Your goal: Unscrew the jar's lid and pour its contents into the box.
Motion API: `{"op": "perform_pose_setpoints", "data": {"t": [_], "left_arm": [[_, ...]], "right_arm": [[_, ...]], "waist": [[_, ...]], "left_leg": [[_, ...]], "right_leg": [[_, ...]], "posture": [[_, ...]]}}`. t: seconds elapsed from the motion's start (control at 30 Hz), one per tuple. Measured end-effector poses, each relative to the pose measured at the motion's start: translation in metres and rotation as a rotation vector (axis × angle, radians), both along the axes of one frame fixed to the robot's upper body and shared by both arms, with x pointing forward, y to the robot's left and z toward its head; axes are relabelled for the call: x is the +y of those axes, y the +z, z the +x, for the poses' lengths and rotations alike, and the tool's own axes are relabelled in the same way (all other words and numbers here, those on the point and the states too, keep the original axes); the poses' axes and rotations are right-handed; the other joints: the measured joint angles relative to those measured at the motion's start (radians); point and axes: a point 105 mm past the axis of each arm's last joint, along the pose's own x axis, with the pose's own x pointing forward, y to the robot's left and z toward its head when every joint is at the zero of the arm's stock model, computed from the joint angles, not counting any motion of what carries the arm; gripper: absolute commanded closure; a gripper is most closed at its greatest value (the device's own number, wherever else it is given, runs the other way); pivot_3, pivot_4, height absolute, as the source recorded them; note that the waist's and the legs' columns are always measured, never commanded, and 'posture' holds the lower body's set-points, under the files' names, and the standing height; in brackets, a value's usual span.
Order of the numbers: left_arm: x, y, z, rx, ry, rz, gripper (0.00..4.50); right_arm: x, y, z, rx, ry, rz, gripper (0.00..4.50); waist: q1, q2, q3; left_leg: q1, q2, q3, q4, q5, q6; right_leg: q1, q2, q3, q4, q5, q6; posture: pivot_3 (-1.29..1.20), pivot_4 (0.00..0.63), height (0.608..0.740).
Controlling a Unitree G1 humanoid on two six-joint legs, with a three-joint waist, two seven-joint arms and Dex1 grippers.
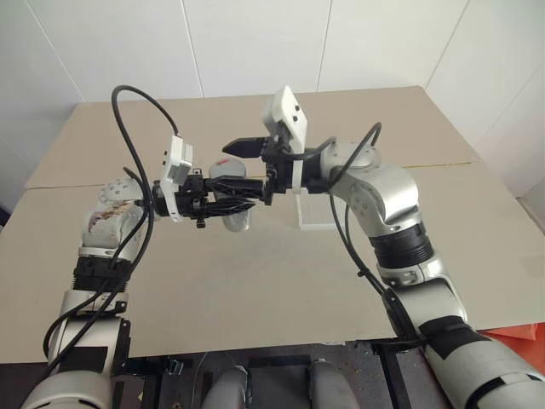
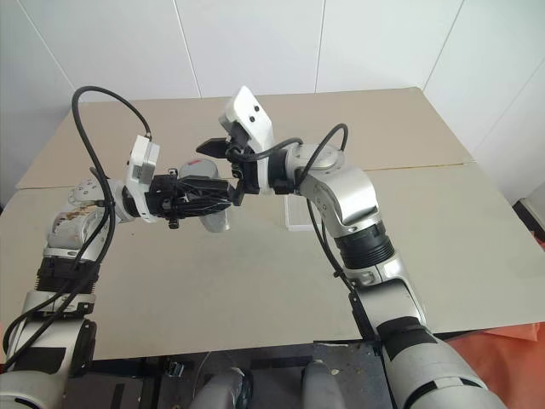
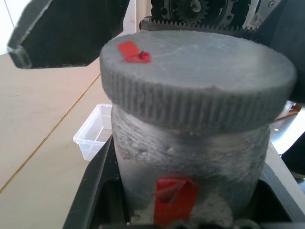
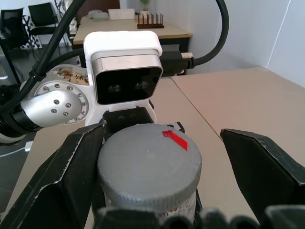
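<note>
Beige table (image 1: pixel 255 290), top made of two boards meeting at a seam running nine to three o'clock; resting directly on it, just on the near side of the seam and slightly toward three o'clock from centre, a small translucent white box (image 1: pixel 319 213).

Your right gripper (image 4: pixel 147 176) stands wide open around the grey lid (image 4: pixel 148 162), one finger (image 4: pixel 57 176) touching it at nine o'clock. At twelve sits the left wrist camera (image 4: pixel 125 71).
</note>
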Motion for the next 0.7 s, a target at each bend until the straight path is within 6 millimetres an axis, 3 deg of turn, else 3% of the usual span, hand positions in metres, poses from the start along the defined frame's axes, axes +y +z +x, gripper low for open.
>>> {"op": "perform_pose_setpoints", "data": {"t": [0.7], "left_arm": [[0.007,-0.002,0.0,0.011,0.006,0.019,2.57]], "right_arm": [[-0.042,-0.004,0.01,0.002,-0.068,-0.014,0.06]], "waist": [[-0.002,0.0,0.0]], "left_leg": [[0.0,0.0,0.0,0.0,0.0,0.0]], "right_leg": [[0.0,0.0,0.0,0.0,0.0,0.0]], "posture": [[0.0,0.15,0.74]]}}
